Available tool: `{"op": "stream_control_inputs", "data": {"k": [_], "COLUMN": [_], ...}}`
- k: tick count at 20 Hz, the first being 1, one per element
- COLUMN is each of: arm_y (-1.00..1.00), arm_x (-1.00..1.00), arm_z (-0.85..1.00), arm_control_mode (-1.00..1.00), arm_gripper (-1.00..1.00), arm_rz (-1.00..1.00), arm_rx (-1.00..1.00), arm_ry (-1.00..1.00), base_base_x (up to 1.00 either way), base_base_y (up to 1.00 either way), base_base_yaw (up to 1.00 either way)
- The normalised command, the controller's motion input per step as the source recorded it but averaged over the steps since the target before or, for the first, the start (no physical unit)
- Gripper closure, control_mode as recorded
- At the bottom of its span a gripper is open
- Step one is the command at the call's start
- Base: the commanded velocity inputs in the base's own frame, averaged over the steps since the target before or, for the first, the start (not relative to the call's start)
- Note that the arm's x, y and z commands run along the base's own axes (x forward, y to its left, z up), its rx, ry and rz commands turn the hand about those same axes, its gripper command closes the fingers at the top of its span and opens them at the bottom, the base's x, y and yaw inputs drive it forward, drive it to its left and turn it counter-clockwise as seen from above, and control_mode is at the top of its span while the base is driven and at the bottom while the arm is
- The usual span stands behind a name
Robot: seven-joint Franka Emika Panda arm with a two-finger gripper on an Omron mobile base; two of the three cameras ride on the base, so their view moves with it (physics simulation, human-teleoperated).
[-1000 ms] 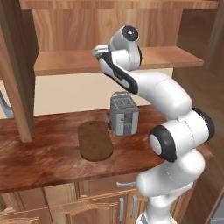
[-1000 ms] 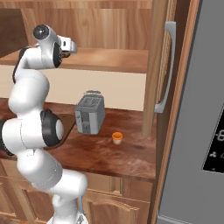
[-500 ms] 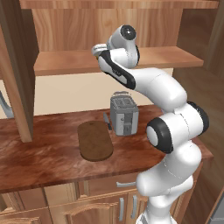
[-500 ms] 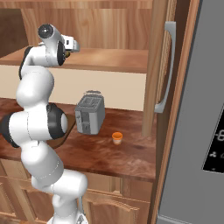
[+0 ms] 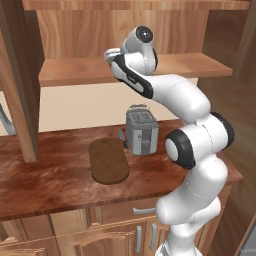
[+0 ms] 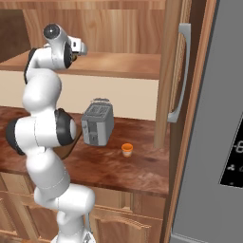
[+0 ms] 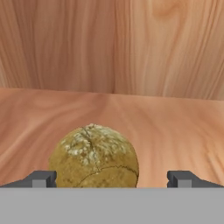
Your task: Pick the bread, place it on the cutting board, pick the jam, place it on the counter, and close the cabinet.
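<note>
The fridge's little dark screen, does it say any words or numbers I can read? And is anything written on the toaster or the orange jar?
Fridge panel: pale marks, cut off by the picture's edge and too small to read.
Toaster: no writing.
Jam: only a pale band, no readable words.

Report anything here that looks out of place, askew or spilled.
Nothing is spilled or askew. The one oddity: the tiny orange jam jar already stands on the glossy reddish-brown counter, while the round olive-yellow bread sits on the light wooden cabinet shelf.
</note>
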Motion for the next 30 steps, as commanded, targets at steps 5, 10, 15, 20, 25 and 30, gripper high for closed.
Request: {"op": "stream_control_inputs", "data": {"k": [5,10,15,20,25,30], "arm_y": [0.03,0.02,0.02,0.02,0.00,0.00], "arm_x": [0.12,0.01,0.00,0.07,0.14,0.19], "arm_z": [-0.09,-0.18,-0.22,-0.22,-0.20,-0.11], "arm_control_mode": [-1.00,-1.00,-1.00,-1.00,-1.00,-1.00], "arm_gripper": [-1.00,-1.00,-1.00,-1.00,-1.00,-1.00], "arm_rz": [0.00,0.00,0.00,0.00,0.00,0.00], "arm_rx": [0.00,0.00,0.00,0.00,-0.01,0.00], "arm_ry": [0.03,0.07,0.04,0.00,-0.01,-0.02], "base_base_x": [0.00,0.00,0.00,0.00,0.00,0.00], "base_base_y": [0.00,0.00,0.00,0.00,0.00,0.00], "base_base_yaw": [0.00,0.00,0.00,0.00,0.00,0.00]}}
